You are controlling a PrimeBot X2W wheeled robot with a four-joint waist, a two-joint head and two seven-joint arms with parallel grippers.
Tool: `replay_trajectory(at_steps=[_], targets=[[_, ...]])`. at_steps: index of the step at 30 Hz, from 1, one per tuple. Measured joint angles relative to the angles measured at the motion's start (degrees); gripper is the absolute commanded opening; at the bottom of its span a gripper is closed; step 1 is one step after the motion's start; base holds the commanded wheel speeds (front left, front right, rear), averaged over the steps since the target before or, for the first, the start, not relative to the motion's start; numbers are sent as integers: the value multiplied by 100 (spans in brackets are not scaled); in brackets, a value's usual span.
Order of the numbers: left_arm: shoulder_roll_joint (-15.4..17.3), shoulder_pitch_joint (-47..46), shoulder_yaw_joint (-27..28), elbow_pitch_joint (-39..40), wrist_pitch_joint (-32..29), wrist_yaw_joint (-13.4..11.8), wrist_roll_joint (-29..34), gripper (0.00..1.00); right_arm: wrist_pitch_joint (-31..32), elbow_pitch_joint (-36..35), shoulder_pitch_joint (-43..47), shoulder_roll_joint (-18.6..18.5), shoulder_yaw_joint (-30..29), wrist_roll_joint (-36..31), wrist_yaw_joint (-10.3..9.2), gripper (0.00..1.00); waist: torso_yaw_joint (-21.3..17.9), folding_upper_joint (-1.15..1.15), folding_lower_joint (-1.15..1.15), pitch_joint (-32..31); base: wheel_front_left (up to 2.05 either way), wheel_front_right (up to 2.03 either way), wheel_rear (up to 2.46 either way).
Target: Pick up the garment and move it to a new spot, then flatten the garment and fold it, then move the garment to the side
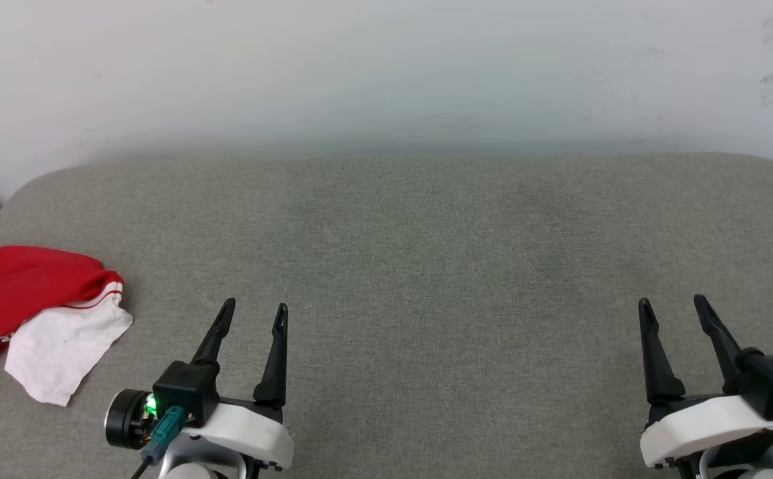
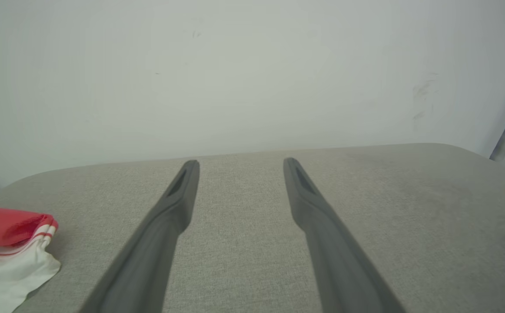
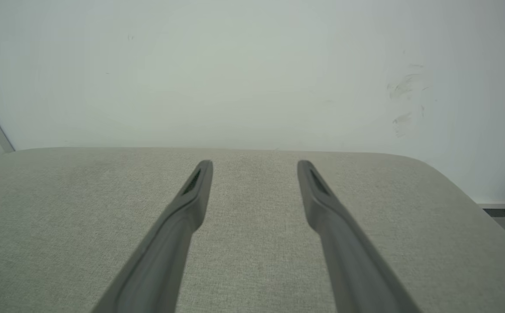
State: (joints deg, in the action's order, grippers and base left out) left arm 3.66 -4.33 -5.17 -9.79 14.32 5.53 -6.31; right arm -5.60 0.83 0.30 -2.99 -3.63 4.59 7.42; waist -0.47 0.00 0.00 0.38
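Left gripper [image 1: 255, 306] and right gripper [image 1: 671, 301] point forward well above the table, fingers spread wide, nothing in either. The shirt [image 1: 20, 293] is bunched at the grey pad's [image 1: 413, 233] left edge, left of the left gripper and not touching it, white sleeve flopped out. Scuffed wall [image 1: 386, 66] behind.

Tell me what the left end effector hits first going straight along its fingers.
Nothing close: the left end effector points over grey cushion toward the white wall, probably first contact, though depth is unclear. The garment lies off to its left.
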Motion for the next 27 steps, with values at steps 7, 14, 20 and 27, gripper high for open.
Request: replay_trajectory(at_steps=[7, 14, 20, 27], targets=[[-22, -2, 22, -107, 58, -23, 166, 100, -84, 8, 24, 0, -9, -167, 8, 100, 23, 0, 0, -5, 0, 0, 0], [-41, -7, 71, -196, 75, -49, 135, 100, -116, 42, 24, 0, -7, -160, 8, 100, 46, 0, 0, -8, 0, 0, 0], [-48, -45, 104, -252, 75, -49, 109, 100, -138, 59, 24, 0, -18, -155, 8, 100, 74, 0, 0, -7, 0, 0, 0], [-57, -97, 180, -335, 75, -108, 101, 100, -149, -23, 38, 1, 10, -263, 8, 100, 296, 0, 0, 11, 0, 0, 0]])
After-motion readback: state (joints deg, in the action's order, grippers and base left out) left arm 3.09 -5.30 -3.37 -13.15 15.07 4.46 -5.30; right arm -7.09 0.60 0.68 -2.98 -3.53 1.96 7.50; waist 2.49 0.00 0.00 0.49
